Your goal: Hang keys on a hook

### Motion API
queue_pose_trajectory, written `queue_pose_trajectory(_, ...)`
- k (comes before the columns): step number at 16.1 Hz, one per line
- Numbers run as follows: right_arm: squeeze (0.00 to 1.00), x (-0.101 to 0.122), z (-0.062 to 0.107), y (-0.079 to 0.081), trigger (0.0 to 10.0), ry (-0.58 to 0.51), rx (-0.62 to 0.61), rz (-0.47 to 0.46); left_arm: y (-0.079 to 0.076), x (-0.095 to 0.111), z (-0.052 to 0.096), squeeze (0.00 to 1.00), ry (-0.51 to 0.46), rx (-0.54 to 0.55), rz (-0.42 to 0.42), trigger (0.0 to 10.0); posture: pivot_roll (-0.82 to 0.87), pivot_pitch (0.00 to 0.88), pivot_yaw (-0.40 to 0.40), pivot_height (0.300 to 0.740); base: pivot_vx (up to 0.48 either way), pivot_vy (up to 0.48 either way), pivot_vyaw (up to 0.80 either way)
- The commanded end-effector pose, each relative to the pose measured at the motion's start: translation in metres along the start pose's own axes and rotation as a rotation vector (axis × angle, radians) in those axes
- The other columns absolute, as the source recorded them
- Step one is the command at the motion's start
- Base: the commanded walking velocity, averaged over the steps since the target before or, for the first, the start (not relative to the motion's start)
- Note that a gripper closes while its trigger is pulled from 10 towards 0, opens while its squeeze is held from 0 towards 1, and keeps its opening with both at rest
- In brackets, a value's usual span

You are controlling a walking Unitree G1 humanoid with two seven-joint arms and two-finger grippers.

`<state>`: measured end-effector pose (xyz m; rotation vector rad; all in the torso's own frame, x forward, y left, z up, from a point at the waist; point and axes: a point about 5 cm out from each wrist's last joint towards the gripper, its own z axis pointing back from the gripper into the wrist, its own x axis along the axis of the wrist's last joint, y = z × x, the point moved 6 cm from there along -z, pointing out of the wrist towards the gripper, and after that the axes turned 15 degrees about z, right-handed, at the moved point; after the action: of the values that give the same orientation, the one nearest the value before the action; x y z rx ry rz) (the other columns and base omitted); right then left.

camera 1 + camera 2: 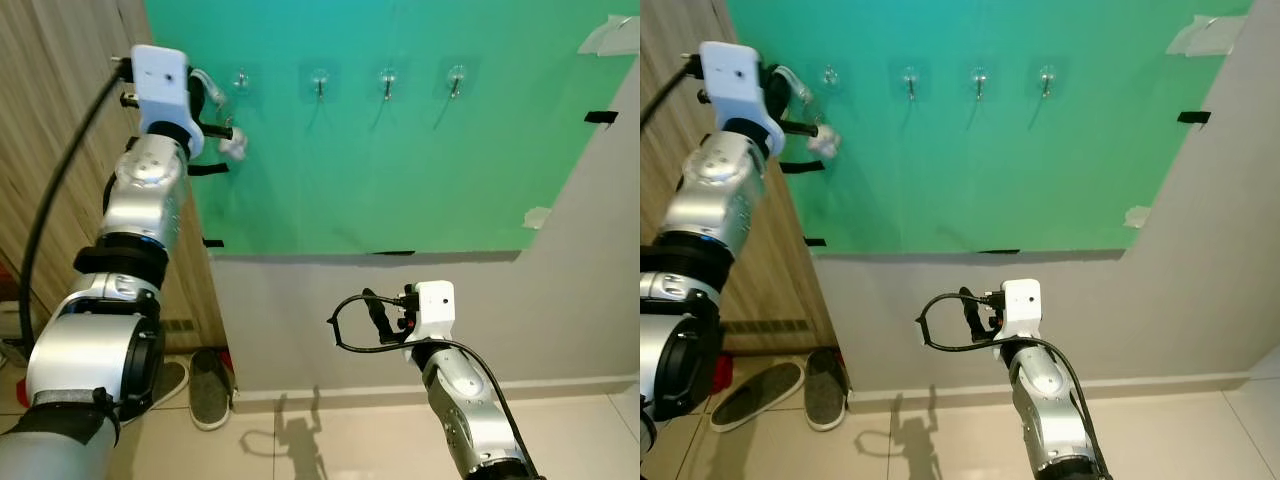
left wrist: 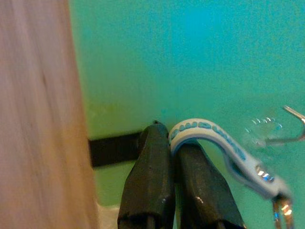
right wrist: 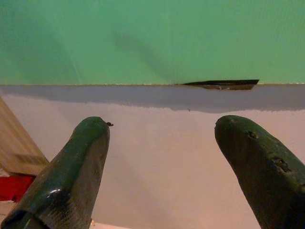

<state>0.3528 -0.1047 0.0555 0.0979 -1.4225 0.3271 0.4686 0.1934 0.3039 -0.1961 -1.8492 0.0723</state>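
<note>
In the left eye view, the left end effector (image 1: 218,112) is raised high against the green board (image 1: 400,160), holding the keys (image 1: 233,143) by a white-and-blue strap (image 1: 205,82) that arches up and over towards the leftmost hook (image 1: 241,81). That hook sits just to the right of the end effector and slightly above it, so the left arm is plainly the nearer one. Three more hooks run off to the right in a row. The right end effector (image 1: 372,312) hangs low, well apart from the hooks, in front of the grey wall (image 1: 560,320). A pair of shoes (image 1: 195,385) lies on the floor at the lower left.

The right eye view shows the same arrangement: the key bunch dangles below the left end effector, so the strap's long axis runs from the grip down and rightward, short of the hook.

In the left wrist view, the two black fingers (image 2: 150,186) are pressed together, pinching the strap at its near end. The strap curves away from the fingertips to a metal ring (image 2: 281,210); the wire hook (image 2: 290,126) lies just beyond it (whether the strap already touches it I cannot say, since the view is blurred).

In the right wrist view, the fingers (image 3: 71,176) are spread wide with nothing between them.
</note>
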Motion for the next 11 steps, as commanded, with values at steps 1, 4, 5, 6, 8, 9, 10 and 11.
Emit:
queue_pose_trajectory(1, 0.00, 0.011, -0.002, 0.001, 10.0, -0.027, 0.011, 0.002, -0.005, -0.026, 0.008, 0.00, 0.090, -0.041, 0.084, 10.0, -0.07, 0.000, 0.007, 0.740, 0.000, 0.000, 0.00)
queue_pose_trajectory(4, 0.00, 0.021, 0.003, -0.003, 10.0, -0.068, -0.012, 0.000, -0.013, -0.044, 0.037, 0.00, 0.115, -0.093, 0.203, 10.0, -0.07, 0.000, 0.010, 0.740, 0.000, 0.000, 0.00)
queue_pose_trajectory(5, 0.00, 0.022, 0.005, -0.003, 10.0, -0.072, -0.016, -0.003, -0.015, -0.043, 0.043, 0.00, 0.108, -0.099, 0.240, 10.0, -0.07, 0.000, 0.008, 0.740, 0.000, 0.000, 0.00)
queue_pose_trajectory(6, 0.00, 0.022, 0.006, -0.004, 10.0, -0.074, -0.017, -0.007, -0.019, -0.040, 0.056, 0.00, 0.101, -0.114, 0.275, 10.0, -0.06, 0.000, 0.007, 0.740, 0.000, 0.000, 0.00)
queue_pose_trajectory(8, 0.00, 0.022, 0.008, -0.003, 10.0, -0.074, -0.016, -0.010, -0.026, -0.039, 0.070, 0.00, 0.105, -0.158, 0.279, 10.0, -0.05, 0.000, 0.001, 0.740, 0.000, 0.000, 0.00)
queue_pose_trajectory(9, 0.00, 0.023, 0.009, -0.001, 10.0, -0.077, -0.014, -0.018, -0.028, -0.051, 0.084, 0.00, 0.153, -0.170, 0.297, 10.0, -0.04, 0.000, 0.001, 0.740, 0.000, 0.000, 0.00)
queue_pose_trajectory(10, 0.00, 0.024, 0.010, 0.002, 10.0, -0.083, -0.006, -0.039, -0.031, -0.079, 0.104, 0.00, 0.264, -0.174, 0.300, 10.0, -0.04, 0.000, 0.001, 0.740, 0.000, 0.000, 0.00)
queue_pose_trajectory(11, 0.00, 0.025, 0.010, 0.004, 10.0, -0.084, -0.004, -0.058, -0.035, -0.100, 0.117, 0.00, 0.337, -0.188, 0.248, 10.0, -0.04, 0.000, 0.002, 0.740, 0.000, 0.000, 0.00)
